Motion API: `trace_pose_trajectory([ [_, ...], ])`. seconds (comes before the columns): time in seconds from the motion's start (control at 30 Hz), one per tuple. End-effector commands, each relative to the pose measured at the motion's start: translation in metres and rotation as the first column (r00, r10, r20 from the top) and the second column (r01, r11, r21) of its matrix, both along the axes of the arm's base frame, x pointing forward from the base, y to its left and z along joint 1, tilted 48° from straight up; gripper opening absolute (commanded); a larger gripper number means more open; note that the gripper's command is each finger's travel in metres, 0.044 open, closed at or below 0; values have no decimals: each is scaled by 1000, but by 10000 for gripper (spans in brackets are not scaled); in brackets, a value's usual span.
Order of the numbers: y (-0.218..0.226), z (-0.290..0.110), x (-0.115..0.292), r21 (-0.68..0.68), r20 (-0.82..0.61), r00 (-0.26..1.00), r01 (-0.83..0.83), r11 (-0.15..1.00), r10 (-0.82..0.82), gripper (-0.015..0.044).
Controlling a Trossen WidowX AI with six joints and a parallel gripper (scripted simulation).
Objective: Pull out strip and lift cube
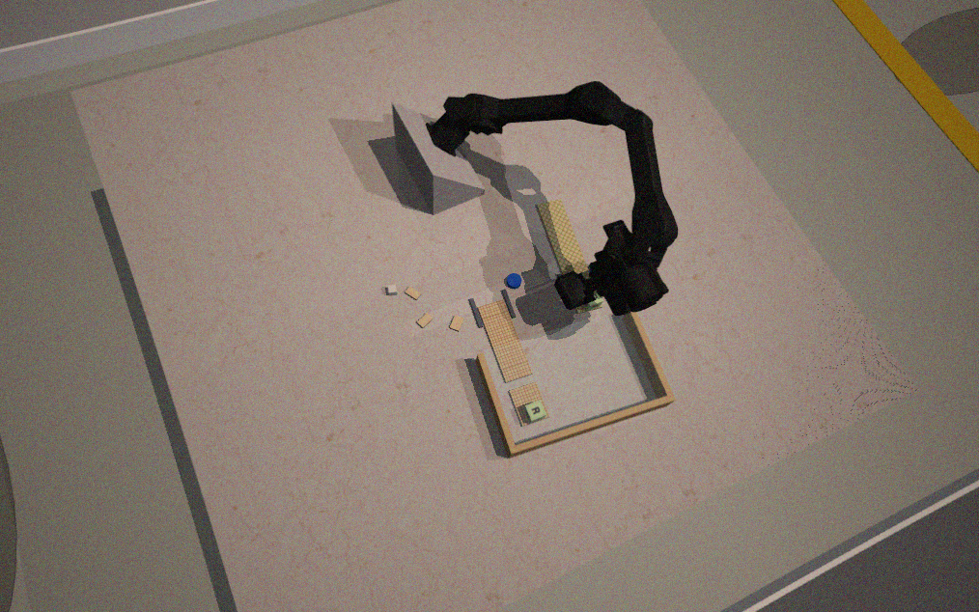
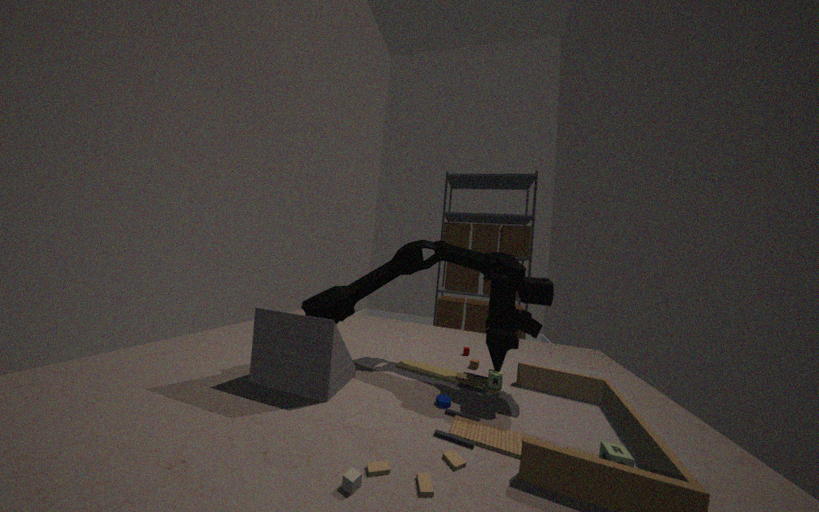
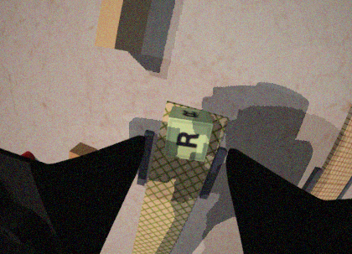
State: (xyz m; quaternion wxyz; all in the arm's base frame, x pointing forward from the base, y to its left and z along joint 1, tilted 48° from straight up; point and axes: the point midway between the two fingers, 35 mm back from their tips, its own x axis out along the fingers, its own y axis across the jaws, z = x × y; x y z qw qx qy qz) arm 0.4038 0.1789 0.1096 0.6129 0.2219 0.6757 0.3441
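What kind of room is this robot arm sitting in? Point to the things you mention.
Probably a storeroom or small warehouse: a tall metal shelf rack [image 2: 489, 218] holds brown boxes [image 2: 485, 237] against plain grey walls [image 2: 686, 190], and a yellow stripe [image 1: 935, 114] marks the floor.

Arm: black, six-jointed, one [image 1: 641, 163] [image 2: 380, 276]
Base end: toward the upper-left edge of the bench in the top view, low
Upper links: raised, running toward the bench's upper-right edge in the top view
Elbow: bent; the forelink turns back over the middle of the bench
Wrist: above the bench, well in from its corners; pitched downward
End effector: one [image 1: 623, 285] [image 2: 497, 367] [image 3: 186, 146], pointing down, parted partway
Fingers: two, black, tapered, tips apart [image 3: 121, 169]
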Motion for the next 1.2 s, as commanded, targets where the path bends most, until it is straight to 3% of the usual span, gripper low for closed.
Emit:
trace_pose_trajectory([
  [0.0,5,-6,-2,0,-9,1000,3,1000,-3,250],
  [0.73,28,-27,-7,3,-10,1000,2,1000,-2,250],
  [0.83,26,-26,-6,-1,-4,1000,-1,1000,1,171],
  [1.17,26,-26,-6,-1,-4,1000,-1,1000,1,85],
])
